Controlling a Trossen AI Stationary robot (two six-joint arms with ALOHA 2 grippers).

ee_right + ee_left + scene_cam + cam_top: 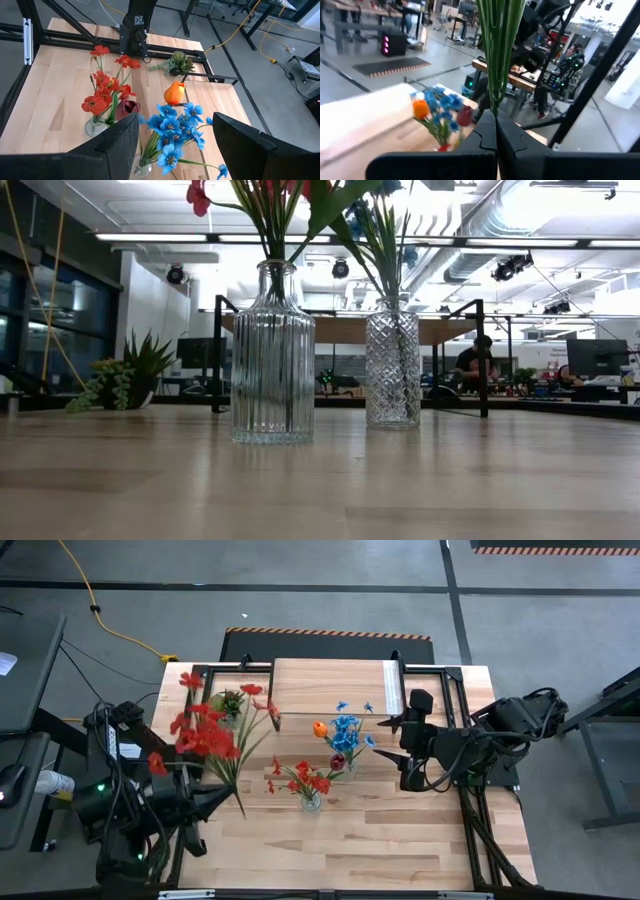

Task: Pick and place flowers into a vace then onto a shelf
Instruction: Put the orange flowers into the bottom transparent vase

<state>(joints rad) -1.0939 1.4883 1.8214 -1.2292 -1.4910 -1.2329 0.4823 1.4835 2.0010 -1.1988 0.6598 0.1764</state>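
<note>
My left gripper hangs above the table's left side, shut on a red-bloomed bunch of flowers. Its green stems rise from between the fingers. A ribbed glass vase with red flowers stands on its base at the table's middle. Behind it stands a diamond-cut vase with blue blooms, an orange tulip and a maroon tulip. My right gripper hovers open to the right of that vase, fingers apart beside the blue blooms. The shelf stands at the far edge. My left gripper pinches the bunch's green stems between its two shut fingers, near their lower ends. The fingers reach in level and lie across the stems. The bunch is lifted clear of the table and tilted, with its blooms toward the far left.
A small green leafy tuft sits at the far left, next to the shelf. Black frame bars run along the table's sides. Bare wood lies along the near edge. A person sits far behind the table.
</note>
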